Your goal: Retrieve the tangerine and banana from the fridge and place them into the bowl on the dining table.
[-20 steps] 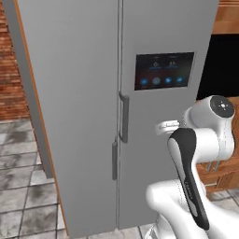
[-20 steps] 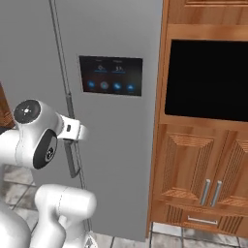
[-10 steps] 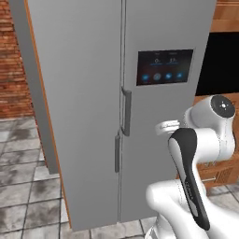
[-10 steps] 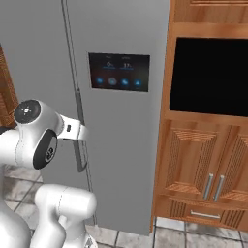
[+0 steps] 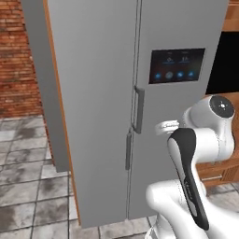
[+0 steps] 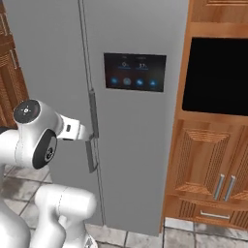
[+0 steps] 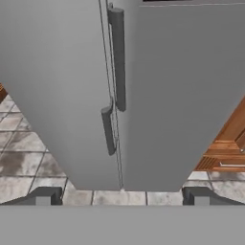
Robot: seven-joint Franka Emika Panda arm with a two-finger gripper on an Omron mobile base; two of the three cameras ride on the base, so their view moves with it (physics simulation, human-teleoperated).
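Note:
The fridge [image 5: 98, 93] is a tall grey double-door unit with both doors shut, so the tangerine and banana are hidden. Two dark vertical handles [image 5: 138, 109] flank the centre seam, and a dark dispenser panel [image 6: 134, 71] sits on the right door. In the hand view my gripper [image 7: 122, 197] is open with nothing between its fingertips [image 7: 44, 196]. It stands back from the fridge [image 7: 167, 95], pointing at the lower part of the handles [image 7: 108, 129]. The arm is folded close in front of the fridge [image 6: 131, 145]. The bowl and the dining table are out of view.
Wooden cabinets [image 6: 213, 160] with a black built-in oven window [image 6: 218, 72] stand right of the fridge. A brick wall [image 5: 18, 60] lies to its left. Grey tiled floor [image 5: 32, 186] runs in front.
The whole picture has shifted: the base has driven, and the fridge now sits further right in both base views. The arm keeps its folded pose and the gripper stays open.

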